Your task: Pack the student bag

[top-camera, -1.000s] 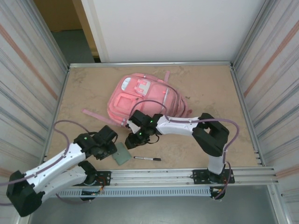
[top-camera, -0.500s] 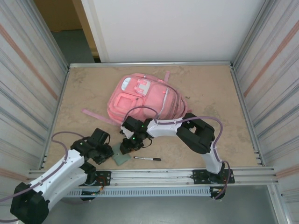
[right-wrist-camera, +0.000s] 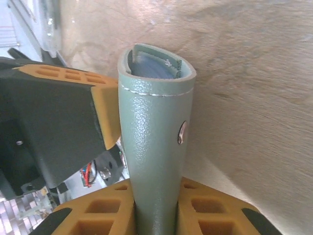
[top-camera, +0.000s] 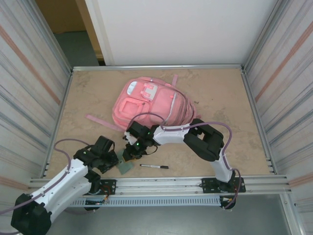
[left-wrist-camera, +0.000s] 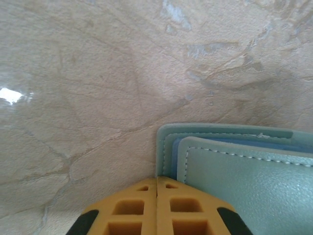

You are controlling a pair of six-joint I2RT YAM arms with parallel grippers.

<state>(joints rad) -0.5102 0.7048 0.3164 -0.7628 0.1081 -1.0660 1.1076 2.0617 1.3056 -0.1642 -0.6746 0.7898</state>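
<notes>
Robot test cell, ribbed metal walls (top-camera: 29,98), aluminium rail (top-camera: 195,183)

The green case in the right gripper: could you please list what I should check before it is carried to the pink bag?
1. Right gripper shut on the green case: ok, the case sits between both fingers.
2. Left gripper not gripping the case: ok, its fingers are closed together beside it.
3. Left gripper clear of the case: not ok, it sits right against the case's side.
4. Student bag open to receive the case: cannot tell from above.
5. Pen out of the way: ok, it lies apart from the case, to the right of it.
</notes>
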